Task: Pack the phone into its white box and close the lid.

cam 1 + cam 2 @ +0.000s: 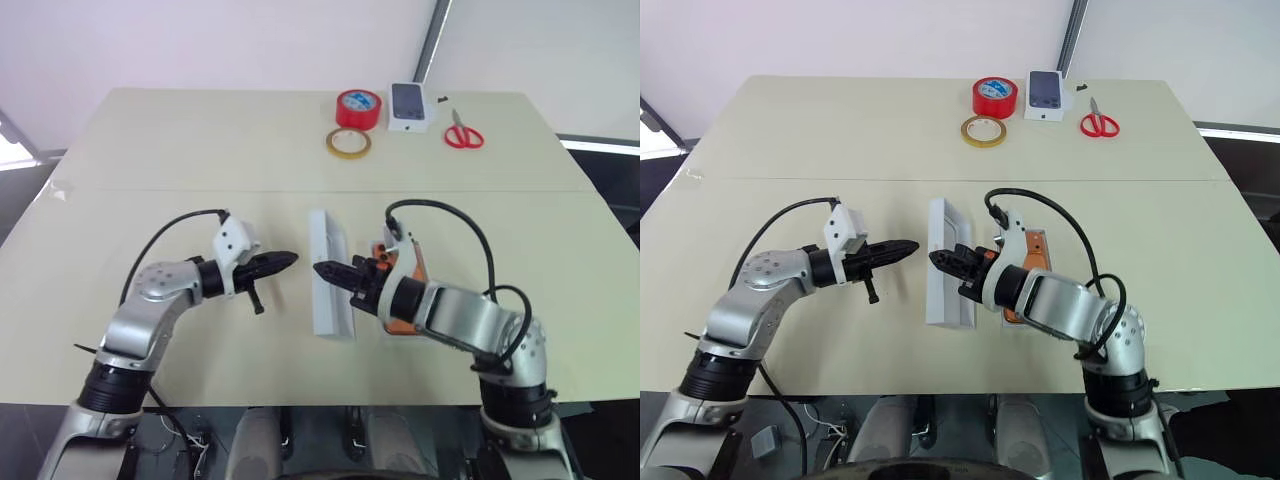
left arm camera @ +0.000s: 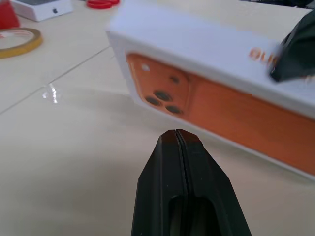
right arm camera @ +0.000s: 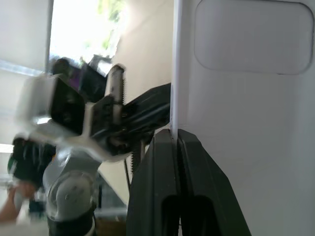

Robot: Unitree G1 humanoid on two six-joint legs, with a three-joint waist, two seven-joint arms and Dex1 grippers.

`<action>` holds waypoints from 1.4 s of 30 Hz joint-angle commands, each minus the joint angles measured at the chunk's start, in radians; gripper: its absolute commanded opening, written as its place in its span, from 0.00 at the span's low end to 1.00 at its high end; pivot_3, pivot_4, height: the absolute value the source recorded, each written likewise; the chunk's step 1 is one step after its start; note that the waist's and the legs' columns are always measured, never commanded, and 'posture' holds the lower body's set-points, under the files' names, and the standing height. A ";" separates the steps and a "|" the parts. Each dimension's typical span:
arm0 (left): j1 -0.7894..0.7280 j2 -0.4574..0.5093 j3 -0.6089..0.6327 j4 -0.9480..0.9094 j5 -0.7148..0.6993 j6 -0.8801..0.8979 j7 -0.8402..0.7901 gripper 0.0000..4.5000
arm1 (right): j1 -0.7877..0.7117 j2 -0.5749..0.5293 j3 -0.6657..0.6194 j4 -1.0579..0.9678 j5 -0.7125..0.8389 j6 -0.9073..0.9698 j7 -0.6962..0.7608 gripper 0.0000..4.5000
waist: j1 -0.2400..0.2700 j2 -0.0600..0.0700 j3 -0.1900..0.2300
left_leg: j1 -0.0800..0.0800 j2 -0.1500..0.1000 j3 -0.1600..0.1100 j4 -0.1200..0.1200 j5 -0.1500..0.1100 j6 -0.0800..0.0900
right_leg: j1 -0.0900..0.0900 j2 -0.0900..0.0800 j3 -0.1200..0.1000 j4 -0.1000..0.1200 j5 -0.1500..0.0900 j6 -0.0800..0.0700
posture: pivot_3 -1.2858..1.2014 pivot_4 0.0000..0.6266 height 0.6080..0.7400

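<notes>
The lid [image 1: 331, 290] stands on its long edge in the middle of the table. Its outer face with the orange phone picture [image 2: 206, 103] is turned toward my left gripper [image 1: 291, 260], which is shut and empty a short way from that face. My right gripper [image 1: 319, 268] is shut on the lid's thin wall, on the plain white inner side [image 3: 236, 123]. The orange phone [image 1: 1036, 248] lies flat under my right wrist, mostly hidden by the arm. A thin white rim beside it looks like the white box [image 1: 1048, 250].
At the far edge of the table are a red tape roll [image 1: 358, 108], a yellowish tape ring [image 1: 347, 143], a small white box picturing a dark phone [image 1: 410, 105] and red scissors [image 1: 463, 133]. A seam [image 1: 150, 190] crosses the tabletop.
</notes>
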 commanded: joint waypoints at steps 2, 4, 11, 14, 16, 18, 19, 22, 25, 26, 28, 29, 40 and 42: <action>-0.041 -0.041 -0.073 -0.009 0.049 -0.016 0.012 0.00 | 0.006 -0.092 -0.052 -0.004 0.024 0.011 0.001 0.00 | 0.002 0.000 0.000 | 0.001 0.000 0.000 0.000 0.000 0.000 | 0.001 0.000 0.000 0.000 0.000 0.000 | 0.52 0.24 1.00; -0.051 -0.062 -0.103 -0.007 0.063 -0.012 0.014 0.00 | -0.004 -0.140 -0.072 0.022 0.024 0.036 0.034 0.13 | 0.003 0.000 0.000 | 0.001 0.000 0.000 0.000 0.000 0.000 | 0.000 0.000 0.000 -0.001 0.000 0.000 | 0.52 0.24 1.00; -0.101 -0.163 -0.194 0.014 0.094 0.018 0.035 0.00 | -0.178 -0.524 -0.081 0.135 0.024 0.222 0.215 0.88 | 0.003 0.002 0.001 | 0.000 0.000 0.000 -0.001 0.000 0.000 | -0.001 0.000 0.001 -0.001 0.000 -0.001 | 0.52 0.24 1.00; -0.119 -0.199 -0.225 0.024 0.101 0.039 0.044 0.00 | -0.259 -0.719 -0.062 0.178 -0.098 0.311 0.336 0.88 | 0.006 0.005 0.002 | -0.001 -0.002 0.001 -0.001 0.000 0.001 | -0.002 -0.001 0.001 -0.001 0.000 -0.001 | 0.52 0.24 1.00; -0.125 -0.213 -0.242 0.037 0.119 0.038 0.052 0.00 | -0.280 -0.783 -0.042 0.160 -0.253 0.333 0.474 0.88 | 0.007 0.004 0.001 | -0.001 0.000 -0.001 -0.001 0.000 0.001 | -0.001 0.001 0.001 -0.002 0.000 0.000 | 0.52 0.24 1.00; -0.137 -0.228 -0.255 0.056 0.135 0.043 0.066 0.00 | -0.279 -0.834 -0.018 0.137 -0.401 0.334 0.598 0.88 | 0.007 0.005 0.001 | -0.001 0.000 -0.001 -0.001 -0.001 0.001 | -0.001 0.002 0.001 -0.002 0.000 0.000 | 0.52 0.24 1.00; -0.147 -0.241 -0.262 0.075 0.148 0.042 0.079 0.00 | -0.274 -0.851 -0.005 0.127 -0.469 0.321 0.658 0.88 | 0.007 0.005 0.001 | -0.001 0.000 0.000 -0.001 -0.001 0.002 | -0.002 0.002 0.001 -0.001 0.000 0.000 | 0.52 0.24 1.00; -0.167 -0.275 -0.260 0.103 0.158 0.045 0.104 0.00 | -0.261 -0.902 0.054 0.075 -0.672 0.271 0.845 0.77 | 0.007 0.005 0.001 | -0.001 0.000 0.000 0.000 -0.001 0.002 | -0.002 0.002 0.001 -0.001 0.000 0.000 | 0.52 0.24 1.00; -0.173 -0.288 -0.222 0.096 0.130 0.064 0.120 0.00 | -0.241 -0.928 0.092 0.032 -0.822 0.217 0.980 0.47 | 0.006 0.005 0.001 | -0.001 0.000 0.000 0.001 -0.001 0.002 | -0.002 0.002 0.001 0.000 0.000 0.000 | 0.52 0.24 1.00; -0.173 -0.279 -0.206 0.086 0.123 0.075 0.123 0.00 | -0.237 -0.940 0.111 0.021 -0.883 0.192 1.020 0.36 | 0.006 0.005 0.001 | -0.001 0.000 0.000 0.001 -0.001 0.002 | -0.002 0.002 0.001 -0.001 0.000 0.000 | 0.52 0.24 1.00; -0.166 -0.249 -0.169 0.053 0.102 0.105 0.116 0.00 | -0.221 -0.981 0.165 -0.015 -1.030 0.123 1.108 0.13 | 0.004 0.005 0.001 | -0.001 0.000 0.000 0.001 -0.001 0.002 | -0.002 0.001 0.001 0.000 0.000 0.000 | 0.52 0.24 1.00; -0.163 -0.233 -0.153 0.036 0.088 0.124 0.111 0.00 | -0.212 -0.994 0.184 -0.026 -1.088 0.094 1.144 0.03 | 0.004 0.005 0.001 | -0.001 0.000 0.000 0.000 -0.001 0.002 | -0.003 0.002 0.001 0.000 0.000 0.000 | 0.52 0.24 1.00; -0.084 -0.035 -0.193 -0.120 0.048 0.310 0.016 0.00 | -0.179 -0.960 0.268 -0.040 -1.433 -0.041 1.369 0.01 | 0.014 0.005 0.001 | -0.001 -0.001 0.000 0.001 -0.001 0.001 | -0.004 0.000 0.001 0.000 -0.001 0.000 | 0.52 0.24 1.00; -0.089 -0.043 -0.228 -0.118 0.073 0.307 0.027 0.00 | -0.172 -0.944 0.270 -0.043 -1.461 -0.038 1.394 0.01 | 0.021 0.005 0.002 | -0.002 -0.002 0.001 0.001 -0.001 0.001 | -0.004 -0.001 0.001 -0.001 -0.001 0.000 | 0.52 0.24 1.00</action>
